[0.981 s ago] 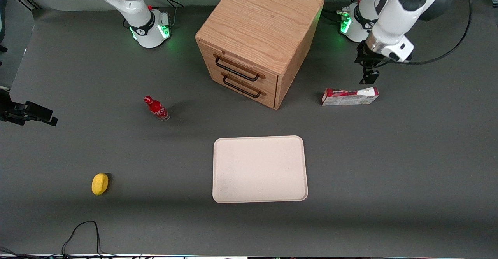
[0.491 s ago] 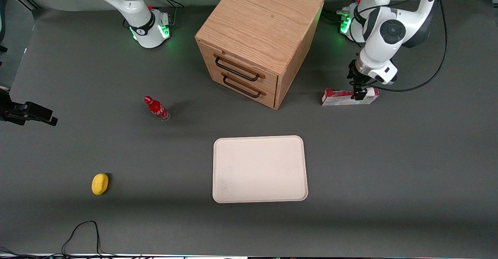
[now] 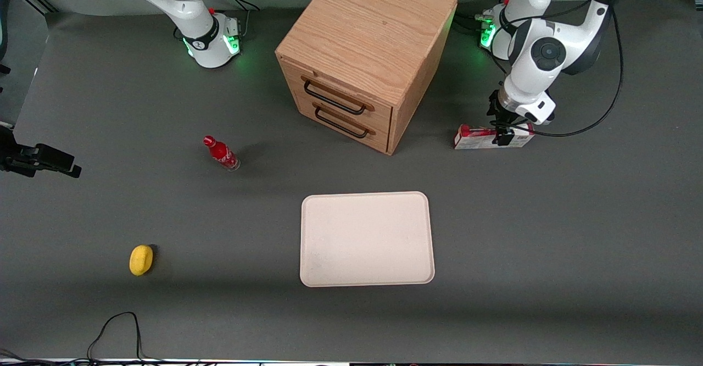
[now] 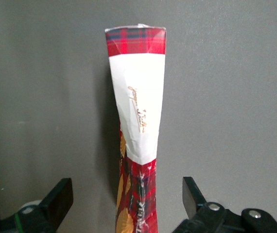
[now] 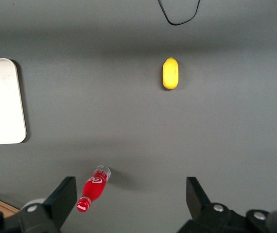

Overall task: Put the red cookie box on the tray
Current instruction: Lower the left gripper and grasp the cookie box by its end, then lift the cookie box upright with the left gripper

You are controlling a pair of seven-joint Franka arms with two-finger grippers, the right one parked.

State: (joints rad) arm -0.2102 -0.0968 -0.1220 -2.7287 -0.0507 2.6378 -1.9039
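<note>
The red cookie box (image 3: 478, 137) stands on a long thin edge on the grey table, beside the wooden drawer cabinet, toward the working arm's end. In the left wrist view the red cookie box (image 4: 137, 121) shows its narrow red tartan and white edge. My gripper (image 3: 502, 135) is down over the box, open, with one finger (image 4: 60, 199) on each side and a clear gap to the cardboard. The cream-white tray (image 3: 367, 239) lies flat and bare, nearer the front camera than the cabinet.
A wooden cabinet (image 3: 364, 55) with two black-handled drawers stands at mid table. A small red bottle (image 3: 221, 153) and a yellow lemon-like object (image 3: 141, 259) lie toward the parked arm's end. A black cable (image 3: 112, 330) loops at the front edge.
My gripper has come down from above and beside the box end until its open fingers straddle the box. The box has not moved.
</note>
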